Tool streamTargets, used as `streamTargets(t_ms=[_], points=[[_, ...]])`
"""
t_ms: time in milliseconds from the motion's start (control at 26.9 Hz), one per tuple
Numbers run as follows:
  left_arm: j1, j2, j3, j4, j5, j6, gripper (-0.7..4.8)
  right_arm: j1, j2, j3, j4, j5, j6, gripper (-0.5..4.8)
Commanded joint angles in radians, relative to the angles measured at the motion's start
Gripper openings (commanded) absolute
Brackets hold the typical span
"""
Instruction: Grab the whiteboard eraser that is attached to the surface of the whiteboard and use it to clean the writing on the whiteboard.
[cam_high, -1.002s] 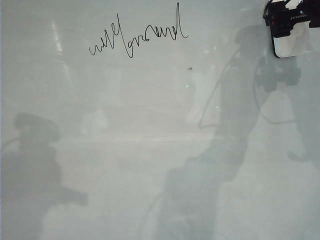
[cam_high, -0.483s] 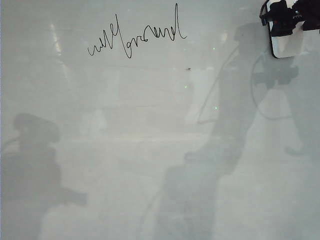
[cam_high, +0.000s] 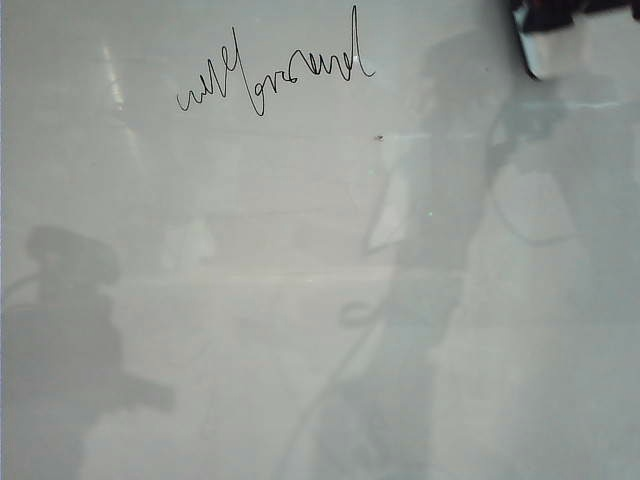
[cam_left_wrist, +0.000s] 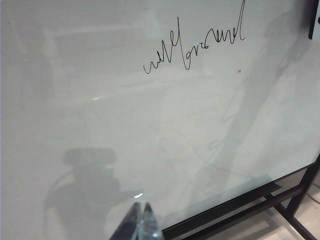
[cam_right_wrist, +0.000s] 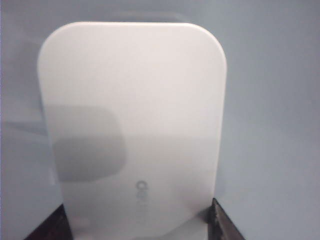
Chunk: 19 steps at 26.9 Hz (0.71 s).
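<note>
Filling the exterior view, the whiteboard lies pale and glossy, with dim arm shadows across its lower left and centre. In the upper left of that view runs the writing, one line of thin black cursive with tall loops, untouched. A tiny dark speck sits on the board just right of and below the line's end.

At the upper right corner of the exterior view the right gripper shows only as a dark mass cut by the frame edge, and a white corner of the eraser sticks out just beneath it, well apart from the writing.

In the left wrist view the left gripper shows at the bottom edge, its two fingertips pressed together with nothing between them, above the board's near edge. The writing lies far from it, in the upper centre and right of that frame.

In the right wrist view the eraser fills the centre, a white rounded rectangle with a faint grey mark near its lower end. The right gripper has one dark finger at the lower left and the other at the lower right, each against a long side of the eraser, so the jaws are clenched on the eraser, its far end reaching away from them.
</note>
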<state>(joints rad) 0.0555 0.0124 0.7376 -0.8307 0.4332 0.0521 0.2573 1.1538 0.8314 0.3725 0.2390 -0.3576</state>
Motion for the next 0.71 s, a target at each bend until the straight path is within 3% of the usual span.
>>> streamTargets(t_ms=[37,371,483,705], points=[[0.0,0.0,0.002,0.009,-0.003,0.0,-0.02,0.093,-0.033,0.006,-0.032,0.054,-0.2,1.67],[0.0,0.0,0.002,0.008,-0.003,0.0,-0.02,0.428,0.029,0.022,0.053,0.249,-0.728,1.71],[0.0,0.0,0.002,0.008,-0.003,0.0,-0.02,0.467,0.136,0.125,0.034,0.356,-0.759,1.72],[0.0,0.0,0.003,0.008,-0.003,0.0,-0.02,0.467,0.285,0.337,-0.084,0.468,-0.76,1.81]])
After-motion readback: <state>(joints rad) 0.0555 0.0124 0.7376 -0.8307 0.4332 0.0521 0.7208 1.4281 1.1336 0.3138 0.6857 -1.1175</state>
